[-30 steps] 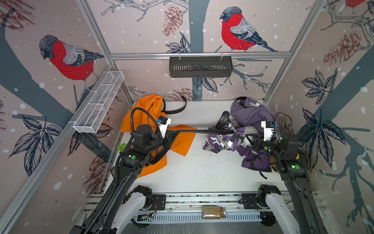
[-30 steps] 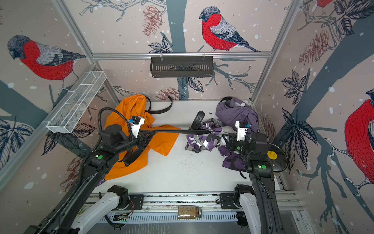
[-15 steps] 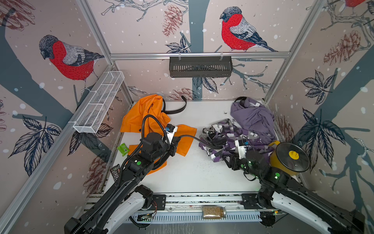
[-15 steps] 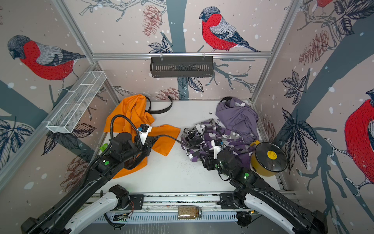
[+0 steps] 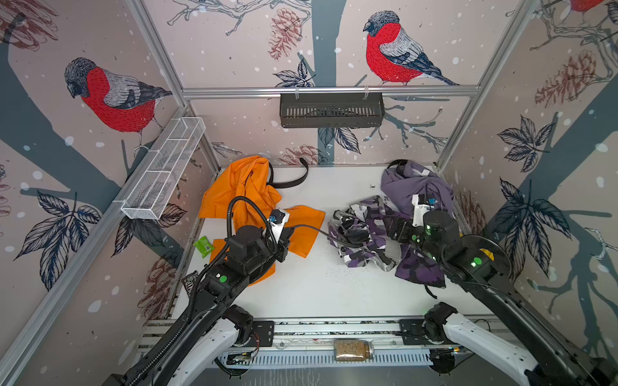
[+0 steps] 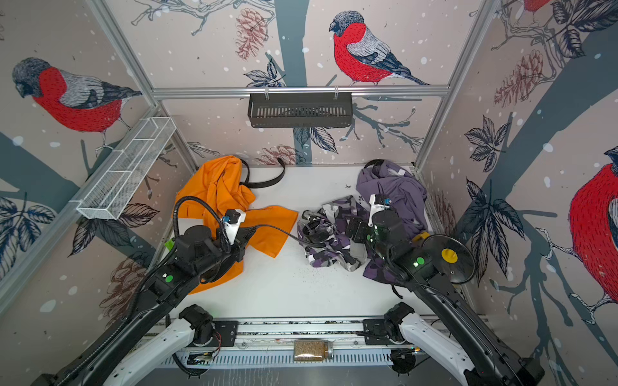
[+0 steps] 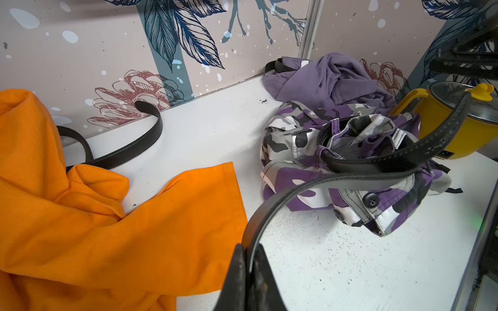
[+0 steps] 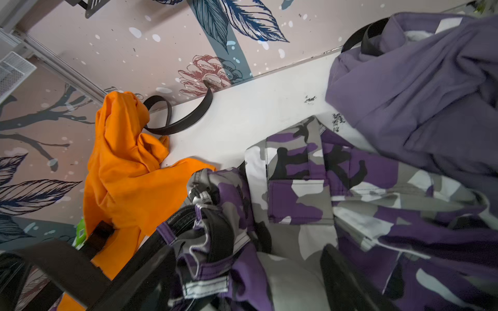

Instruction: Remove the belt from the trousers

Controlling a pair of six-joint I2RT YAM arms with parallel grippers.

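Left end effector pinches black stitched belt arcing from camouflage trousers; right end effector gapes

Lettering in view, none of it legible.

In a top view, a black packet wedged at the left edge of the white table carries pale lettering, too small and too tilted to make out. The green packet near it shows darker print that cannot be read either. In the right wrist view, black specks sit on the white table at the edge of the camouflage trousers, and they form no readable characters. A white tag on the purple garment looks blank. The glass jar on the front rail shows no readable label. Each arm bears a plain green dot, without characters.
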